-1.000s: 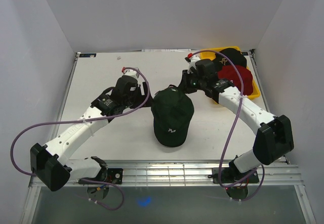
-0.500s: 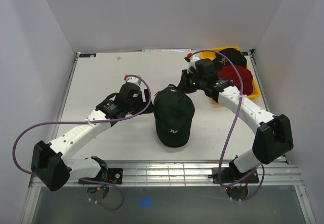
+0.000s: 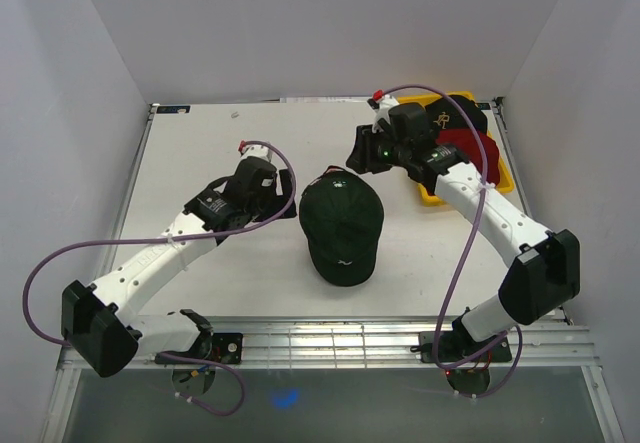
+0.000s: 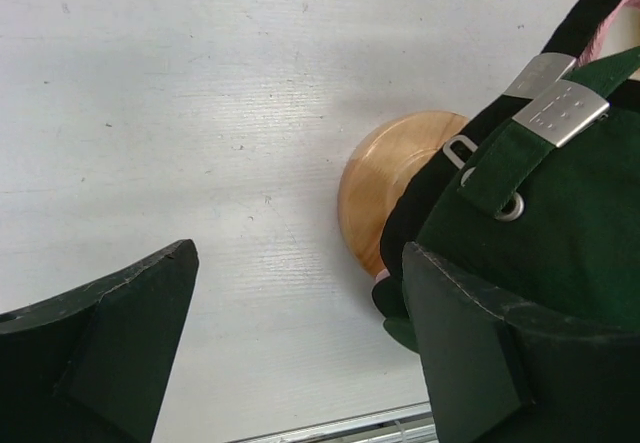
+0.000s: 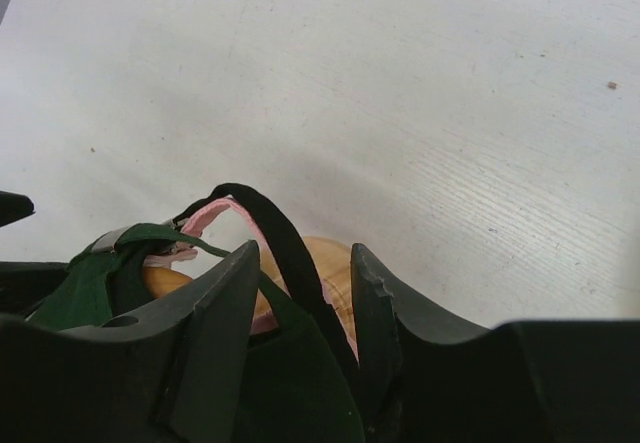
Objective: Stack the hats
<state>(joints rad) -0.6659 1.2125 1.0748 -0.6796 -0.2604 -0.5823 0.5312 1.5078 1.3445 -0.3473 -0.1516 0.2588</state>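
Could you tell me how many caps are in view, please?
4: dark green cap mid-table; pink cap under it, only its strap showing; red cap and black cap in the yellow tray. Others may hide underneath.

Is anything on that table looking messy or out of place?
Slightly. At the back of the dark green cap on the wooden stand, a black strap and a pink strap loop out loosely from underneath instead of lying flush.
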